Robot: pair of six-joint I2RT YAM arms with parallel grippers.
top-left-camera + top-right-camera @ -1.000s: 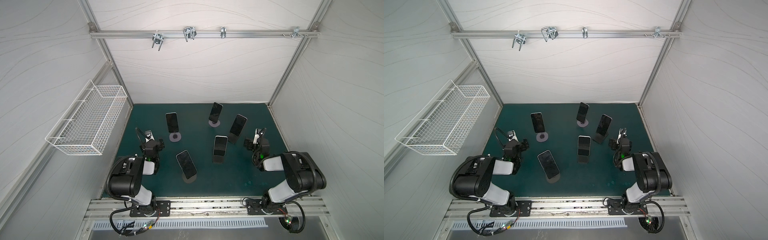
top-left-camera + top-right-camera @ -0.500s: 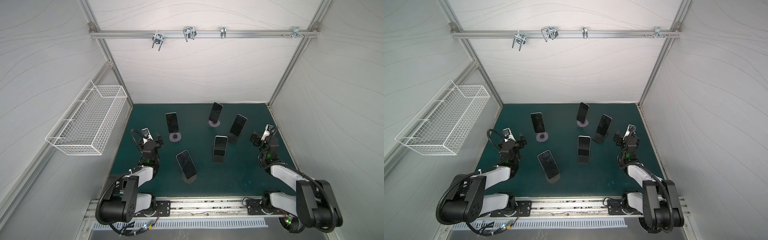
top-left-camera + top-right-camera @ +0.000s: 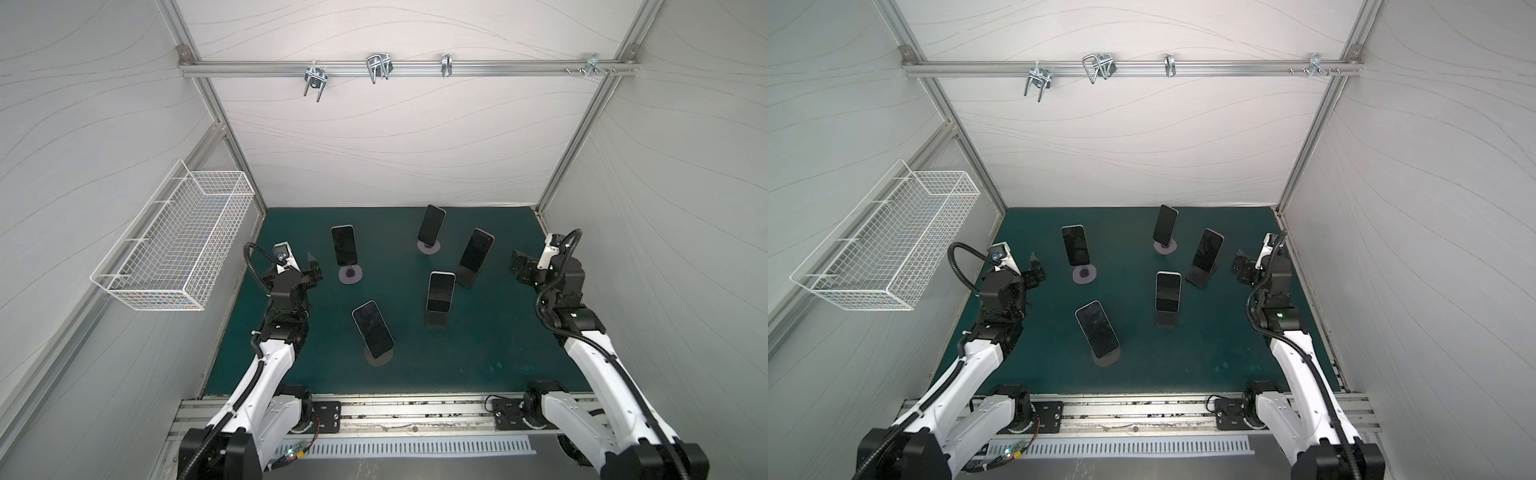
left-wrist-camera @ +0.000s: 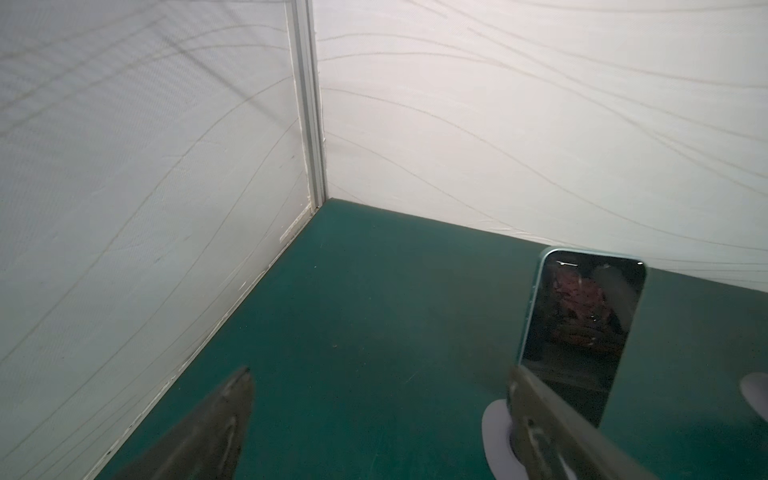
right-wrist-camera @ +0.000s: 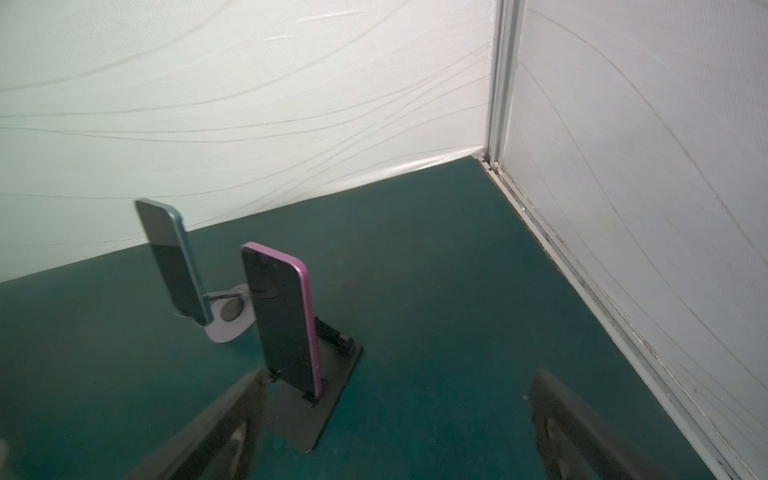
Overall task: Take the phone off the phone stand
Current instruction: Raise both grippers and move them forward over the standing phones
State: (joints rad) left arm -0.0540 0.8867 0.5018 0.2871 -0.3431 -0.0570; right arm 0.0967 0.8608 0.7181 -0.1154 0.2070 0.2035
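Note:
Several dark-screened phones lean upright on stands on the green mat (image 3: pixel 490 340). In both top views my left gripper (image 3: pixel 313 270) hovers open just left of the back-left phone (image 3: pixel 344 245) on its round pale stand (image 3: pixel 351 274). The left wrist view shows that teal-edged phone (image 4: pixel 582 332) beyond one finger, with nothing between the jaws of the left gripper (image 4: pixel 380 370). My right gripper (image 3: pixel 517 266) stands open to the right of the purple-edged phone (image 3: pixel 476 255). In the right wrist view this phone (image 5: pixel 286 320) rests on a black stand (image 5: pixel 328 399), outside the empty right gripper (image 5: pixel 397 374).
More phones stand at the back centre (image 3: pixel 431 224), in the middle (image 3: pixel 440 291) and at the front (image 3: pixel 372 329). A white wire basket (image 3: pixel 178 245) hangs on the left wall. The enclosure walls run close beside both arms. A hook rail (image 3: pixel 378 70) crosses the back.
Both arms have unfolded from a tucked pose and stretched out. The grippers have moved farther back and slightly outward, staying open. No phone has moved.

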